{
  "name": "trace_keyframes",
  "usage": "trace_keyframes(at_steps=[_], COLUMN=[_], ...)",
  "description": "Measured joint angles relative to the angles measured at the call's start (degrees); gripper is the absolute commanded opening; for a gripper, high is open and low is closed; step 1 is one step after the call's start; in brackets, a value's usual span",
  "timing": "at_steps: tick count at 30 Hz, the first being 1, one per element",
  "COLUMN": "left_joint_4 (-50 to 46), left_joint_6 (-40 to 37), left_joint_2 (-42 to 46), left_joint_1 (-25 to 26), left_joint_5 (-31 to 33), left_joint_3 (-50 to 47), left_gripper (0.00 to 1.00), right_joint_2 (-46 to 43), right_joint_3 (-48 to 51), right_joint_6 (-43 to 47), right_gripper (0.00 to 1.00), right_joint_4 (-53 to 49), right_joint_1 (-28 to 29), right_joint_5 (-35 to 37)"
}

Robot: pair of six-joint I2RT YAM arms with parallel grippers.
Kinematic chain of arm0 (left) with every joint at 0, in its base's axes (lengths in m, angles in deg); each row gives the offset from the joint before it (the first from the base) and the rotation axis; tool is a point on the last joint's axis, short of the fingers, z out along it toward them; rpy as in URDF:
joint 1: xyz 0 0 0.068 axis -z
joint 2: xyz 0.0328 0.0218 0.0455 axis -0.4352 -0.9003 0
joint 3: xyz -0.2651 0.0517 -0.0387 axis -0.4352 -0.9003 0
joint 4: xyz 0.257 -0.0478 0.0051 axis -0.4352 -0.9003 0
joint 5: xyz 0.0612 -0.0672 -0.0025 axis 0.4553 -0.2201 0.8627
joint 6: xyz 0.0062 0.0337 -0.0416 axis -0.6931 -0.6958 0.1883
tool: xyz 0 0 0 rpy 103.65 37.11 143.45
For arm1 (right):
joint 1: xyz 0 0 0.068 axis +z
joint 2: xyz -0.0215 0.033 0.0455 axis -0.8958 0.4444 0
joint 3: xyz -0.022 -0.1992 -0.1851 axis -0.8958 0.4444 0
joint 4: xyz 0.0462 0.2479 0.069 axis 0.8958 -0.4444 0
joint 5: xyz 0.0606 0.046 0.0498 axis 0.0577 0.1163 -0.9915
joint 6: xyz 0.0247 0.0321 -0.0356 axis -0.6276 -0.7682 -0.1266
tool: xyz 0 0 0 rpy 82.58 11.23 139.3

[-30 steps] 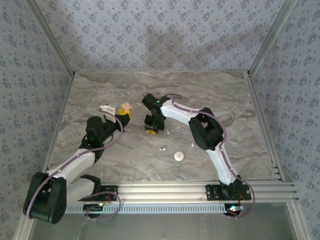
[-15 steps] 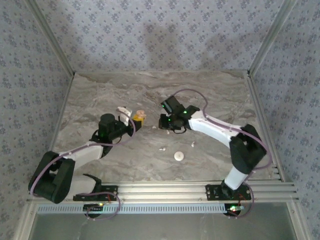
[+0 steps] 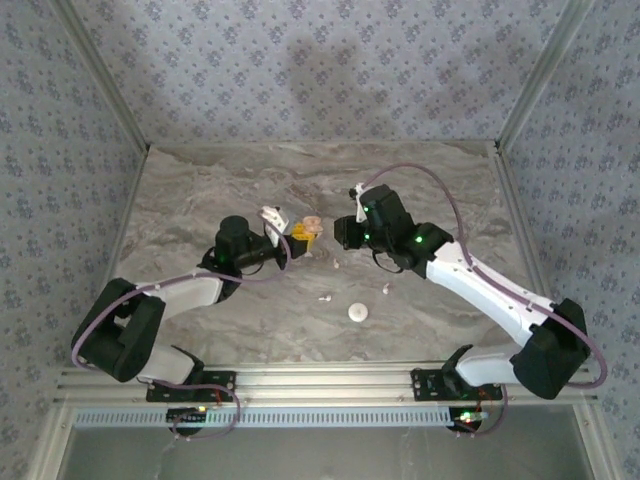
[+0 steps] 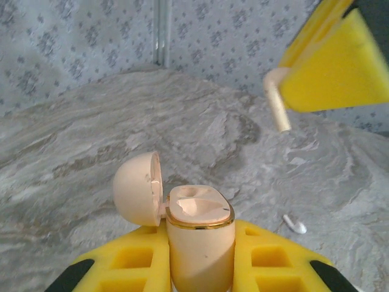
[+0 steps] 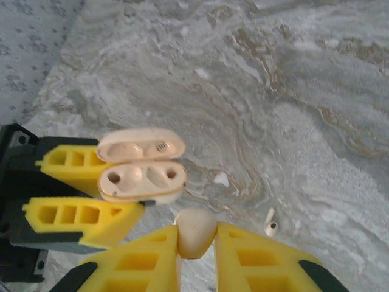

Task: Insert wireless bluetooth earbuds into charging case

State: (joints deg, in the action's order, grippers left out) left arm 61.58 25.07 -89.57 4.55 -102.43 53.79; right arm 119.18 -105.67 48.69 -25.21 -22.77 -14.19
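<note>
The left gripper [image 4: 200, 258] has its yellow fingers pressed against both sides of the charging case [image 5: 143, 181], clamping it with the mouth facing up. The case's lid [image 4: 137, 188] is swung open on the side away from the other arm, and two wells show in the body. The right gripper [image 5: 196, 243] is pinched shut on one earbud [image 4: 276, 103], gripping the bud while the stem sticks out past the fingertips.

In the left wrist view, that earbud hangs above and to the right of the case, apart from it. In the right wrist view, the bud sits just below the case's rim, close but not touching.

Three loose earbuds lie on the marble table [image 3: 200, 190], all on the near side of the case: one [image 3: 337, 265] nearest it, one [image 3: 324, 297] nearer the arm bases, and one [image 3: 386, 289] off to the right. A small white disc [image 3: 358, 312] lies nearer the bases than these, well apart from the case.
</note>
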Motion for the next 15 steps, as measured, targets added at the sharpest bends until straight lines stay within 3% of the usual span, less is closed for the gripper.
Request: trace_keyframes(at_steps=[15], left_joint_4=[3.13], left_joint_6=[-0.68], left_joint_2=[-0.74], left_joint_1=[1.73], left_joint_5=[-1.55], left_joint_3=[1.6], left_gripper=[0.12], right_joint_2=[-0.02], right_joint_3=[0.07], right_joint_6=[4.22], right_gripper=[0.22], right_joint_4=[3.54], right_joint_1=[-0.85], right_joint_5=[-1.42])
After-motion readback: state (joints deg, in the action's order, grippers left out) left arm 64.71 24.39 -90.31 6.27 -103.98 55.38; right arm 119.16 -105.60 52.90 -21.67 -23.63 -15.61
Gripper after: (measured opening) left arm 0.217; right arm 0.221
